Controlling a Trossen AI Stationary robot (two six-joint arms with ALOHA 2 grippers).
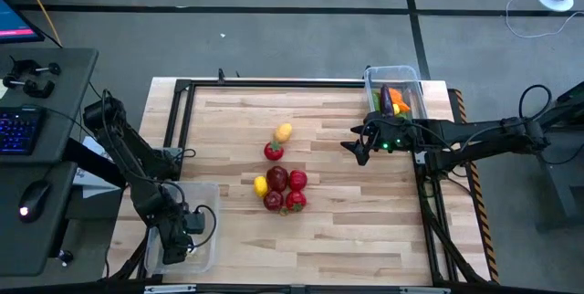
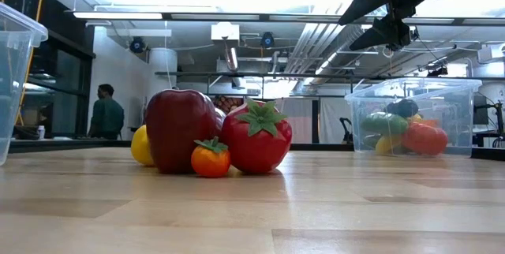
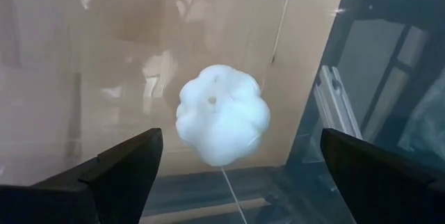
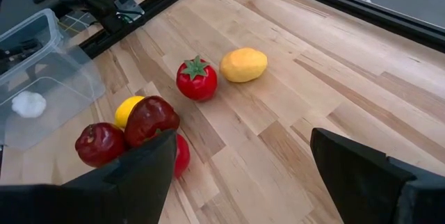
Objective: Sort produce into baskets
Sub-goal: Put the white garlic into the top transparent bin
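My left gripper point(image 1: 179, 236) is open above the clear bin point(image 1: 203, 203) at the table's near left corner. A white garlic point(image 3: 222, 116) lies on that bin's floor, between and beyond the fingers, which do not touch it. My right gripper point(image 1: 358, 146) is open and empty. It hangs above the table, right of the loose produce. A red tomato-like piece point(image 4: 197, 79) and a yellow lemon point(image 4: 243, 65) lie apart on the wood. A cluster of red apples point(image 4: 151, 120), a lemon point(image 4: 128, 109) and tomatoes point(image 1: 297, 182) lies mid-table.
A second clear bin point(image 1: 394, 82) at the far right holds an eggplant, green and orange pieces. A black frame point(image 1: 274, 82) runs along the table's far edge and sides. Bare wood lies between the cluster and the right gripper. A person point(image 2: 105, 112) stands in the room behind.
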